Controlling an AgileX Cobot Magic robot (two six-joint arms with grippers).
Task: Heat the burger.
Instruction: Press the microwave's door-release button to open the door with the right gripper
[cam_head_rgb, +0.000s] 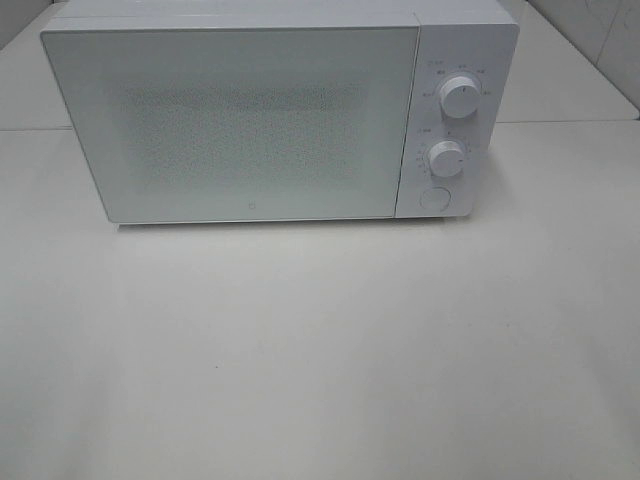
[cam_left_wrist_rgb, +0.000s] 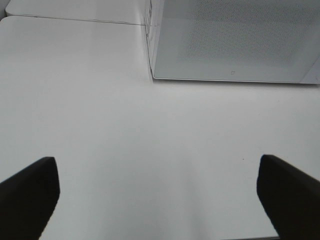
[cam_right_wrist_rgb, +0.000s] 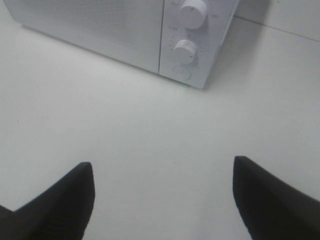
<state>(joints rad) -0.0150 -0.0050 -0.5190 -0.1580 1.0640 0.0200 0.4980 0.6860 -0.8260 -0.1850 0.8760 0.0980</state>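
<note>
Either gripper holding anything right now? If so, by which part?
Nothing is held. The left gripper and the right gripper are both open, with only the table showing between their fingers.

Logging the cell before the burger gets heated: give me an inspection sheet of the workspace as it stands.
Surface: white table, with the microwave standing at its back.
Job's things: burger not in view; white microwave, door shut, with upper knob, lower knob and round button on its right panel.
Clutter: nothing seen.
Grippers: left gripper open, empty, over the table; right gripper open, empty, over the table.
Cables: nothing seen.
Surroundings: pale wall behind, at the right.
</note>
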